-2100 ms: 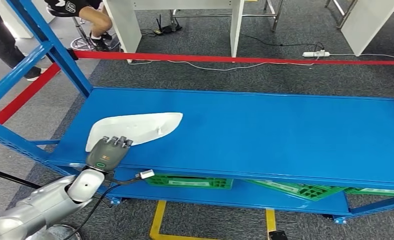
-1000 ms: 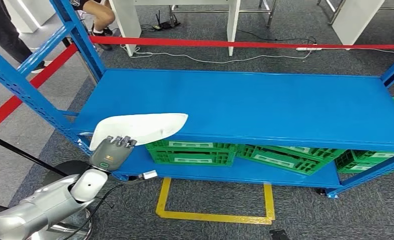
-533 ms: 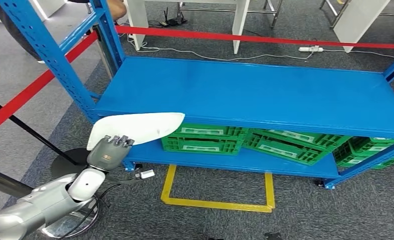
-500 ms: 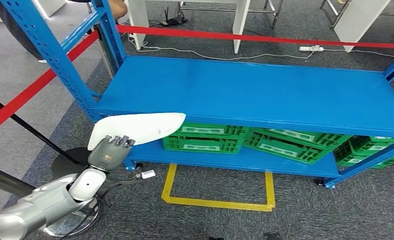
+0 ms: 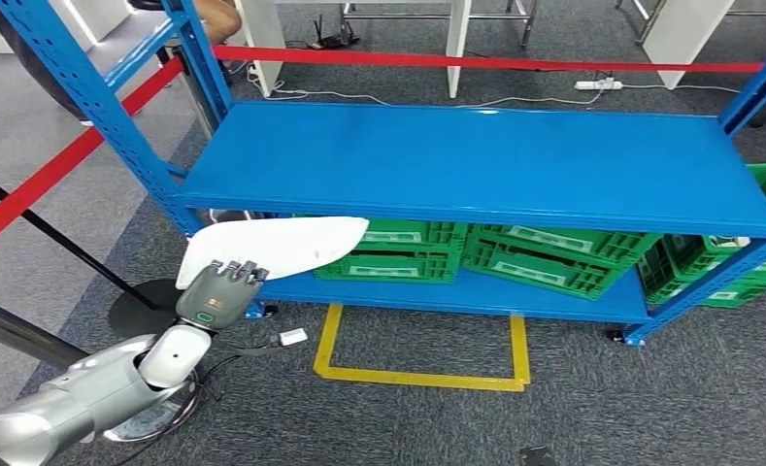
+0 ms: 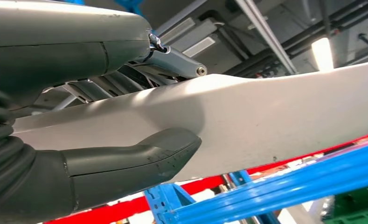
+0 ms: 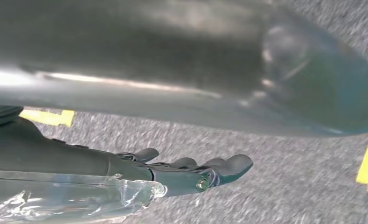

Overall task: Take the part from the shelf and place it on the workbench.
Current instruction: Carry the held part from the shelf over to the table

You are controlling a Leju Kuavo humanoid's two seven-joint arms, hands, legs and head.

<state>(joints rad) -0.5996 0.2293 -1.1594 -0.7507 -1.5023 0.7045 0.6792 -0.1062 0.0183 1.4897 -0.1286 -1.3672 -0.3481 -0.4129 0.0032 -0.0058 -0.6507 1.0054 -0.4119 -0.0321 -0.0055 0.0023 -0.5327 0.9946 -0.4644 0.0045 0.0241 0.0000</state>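
The part (image 5: 272, 245) is a long, flat white shell, rounded at one end and tapering to a point, smooth and matte. The left hand (image 5: 218, 296) grips its blunt end, thumb (image 6: 140, 161) pressed under it, holding it in the air in front of the blue shelf (image 5: 476, 160). The right hand (image 7: 191, 175) hangs over grey carpet, fingers loosely extended, holding nothing.

Head view: high, looking forward and down on shelf (image 5: 476, 160), left hand (image 5: 218, 296) at 8 o'clock. Left wrist view: close behind same hand, gripping part (image 6: 275, 121). Right wrist view: close, facing floor (image 7: 284, 182).
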